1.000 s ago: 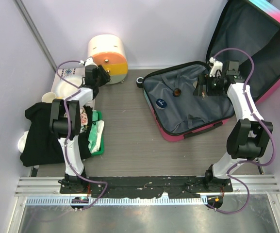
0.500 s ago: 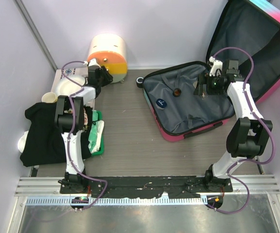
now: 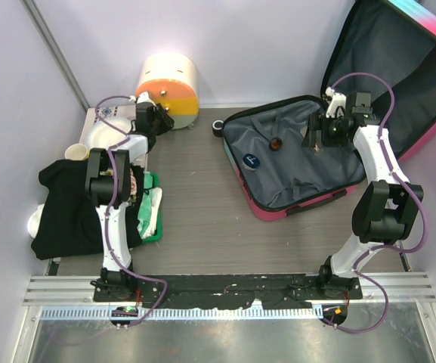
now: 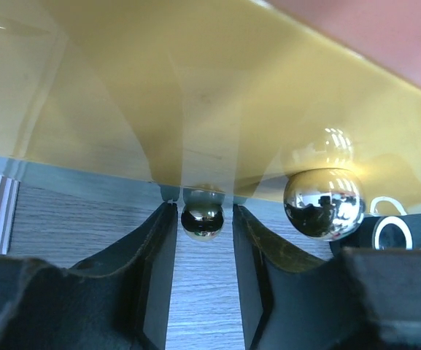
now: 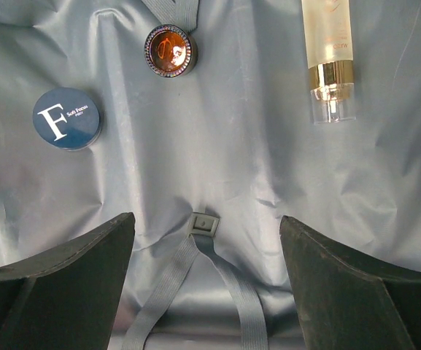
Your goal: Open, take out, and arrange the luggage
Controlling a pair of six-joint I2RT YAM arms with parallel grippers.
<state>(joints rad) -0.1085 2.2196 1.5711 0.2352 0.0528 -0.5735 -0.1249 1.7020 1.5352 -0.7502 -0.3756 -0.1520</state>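
Observation:
The luggage (image 3: 293, 178) lies open at the back right, pink rim, grey lining, with its lid (image 3: 399, 68) leaning against the wall. In its lower half lie a blue round tin (image 5: 66, 118), an amber-topped jar (image 5: 169, 50) and a clear bottle with a gold collar (image 5: 329, 58). My right gripper (image 3: 316, 136) hovers over the lining, wide open and empty (image 5: 205, 219), above a grey strap buckle (image 5: 207, 223). My left gripper (image 3: 159, 117) is at the round cream-and-orange drawer box (image 3: 168, 83). Its fingers stand narrowly open on either side of a small chrome knob (image 4: 201, 221).
A second, larger chrome knob (image 4: 323, 203) sits to the right on the box front. A black garment (image 3: 66, 204), green tray (image 3: 151, 212), white dish (image 3: 106, 136) and cup (image 3: 74, 152) fill the left side. A black ring (image 3: 218, 128) lies by the suitcase. Walls close in on three sides.
My left gripper has moved down a little at the drawer box front. The right arm has barely shifted over the suitcase.

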